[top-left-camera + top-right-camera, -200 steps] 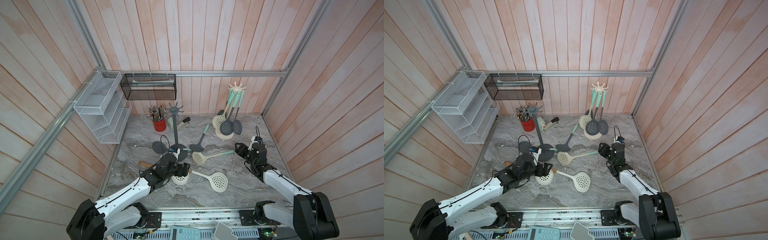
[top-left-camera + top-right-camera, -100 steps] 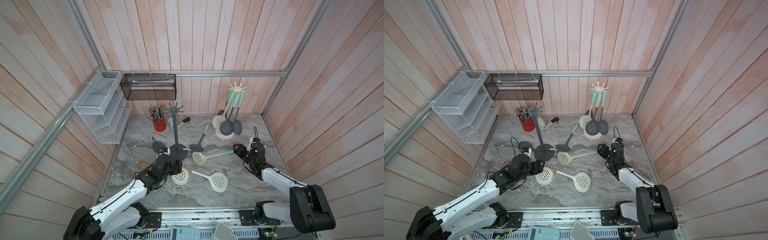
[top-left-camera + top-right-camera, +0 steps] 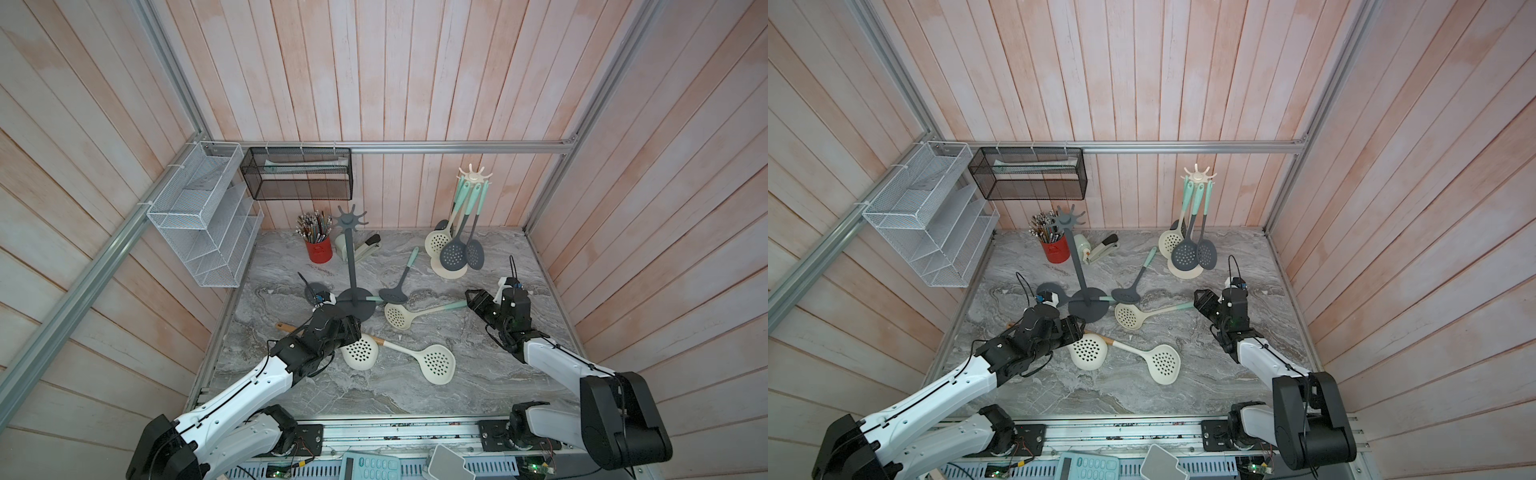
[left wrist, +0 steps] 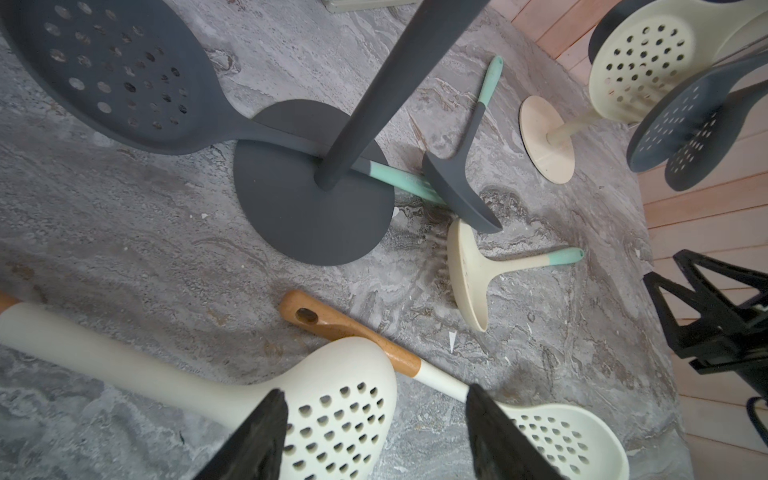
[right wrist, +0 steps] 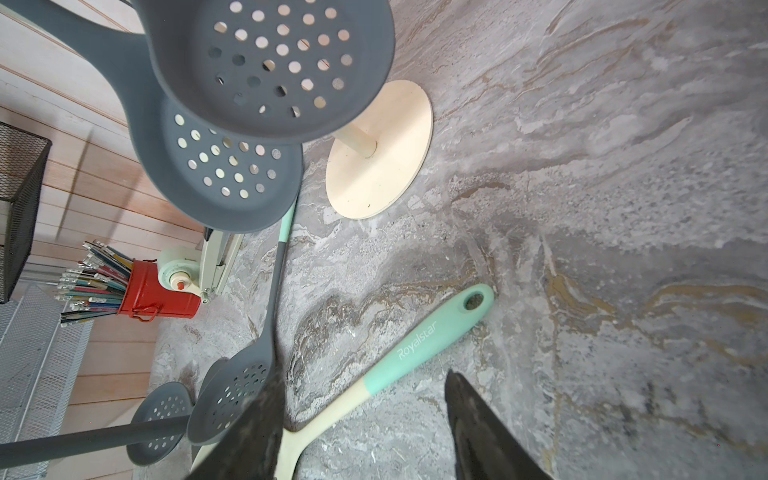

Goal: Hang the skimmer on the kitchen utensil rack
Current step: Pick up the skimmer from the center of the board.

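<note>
— What lies beneath the fingers (image 5: 253, 432)?
— A cream skimmer (image 5: 419, 345) with a mint "Royalstar" handle, flat on the marble tabletop (image 5: 602, 208). The fingers stand apart over its stem.
— And beyond it?
— Two grey skimmers (image 5: 183, 75) hang above a round cream rack base (image 5: 386, 178). A red pencil tin (image 5: 162, 291) sits by the wall.

Seen from high overhead in both top views, steeply down on the whole table (image 3: 415, 395), back wall (image 3: 395, 83) at 12 o'clock. Seen close and low from the wrists at 9 and 3 o'clock, facing inward; shared: cream rack (image 4: 546, 141)
</note>
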You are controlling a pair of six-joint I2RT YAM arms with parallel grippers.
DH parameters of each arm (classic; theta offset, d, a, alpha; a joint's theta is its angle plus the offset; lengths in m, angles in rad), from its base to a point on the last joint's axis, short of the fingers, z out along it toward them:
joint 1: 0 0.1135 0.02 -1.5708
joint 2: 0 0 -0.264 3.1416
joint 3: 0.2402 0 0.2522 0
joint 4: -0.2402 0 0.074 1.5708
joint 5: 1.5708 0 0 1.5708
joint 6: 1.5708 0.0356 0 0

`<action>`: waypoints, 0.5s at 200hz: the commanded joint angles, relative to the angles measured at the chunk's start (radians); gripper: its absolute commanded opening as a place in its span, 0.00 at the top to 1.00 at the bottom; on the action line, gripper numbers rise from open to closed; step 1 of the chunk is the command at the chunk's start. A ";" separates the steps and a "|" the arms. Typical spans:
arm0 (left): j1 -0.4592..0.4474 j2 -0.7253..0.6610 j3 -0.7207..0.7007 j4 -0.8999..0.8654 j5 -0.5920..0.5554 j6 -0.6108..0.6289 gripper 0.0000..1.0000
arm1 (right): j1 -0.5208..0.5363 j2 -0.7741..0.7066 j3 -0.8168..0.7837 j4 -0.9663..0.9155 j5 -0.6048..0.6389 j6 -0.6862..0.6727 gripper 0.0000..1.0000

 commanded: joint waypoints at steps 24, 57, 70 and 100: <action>-0.075 0.041 0.040 0.033 -0.027 -0.015 0.33 | -0.005 -0.019 -0.021 0.010 -0.021 0.010 0.38; -0.146 0.090 0.066 0.053 -0.061 -0.008 0.35 | -0.005 -0.034 -0.039 0.014 -0.032 0.028 0.38; -0.164 0.124 0.087 0.060 -0.062 -0.003 0.35 | -0.005 -0.041 -0.048 0.023 -0.037 0.043 0.39; -0.214 0.202 0.138 0.073 -0.084 -0.006 0.36 | -0.005 -0.058 -0.066 0.023 -0.050 0.071 0.39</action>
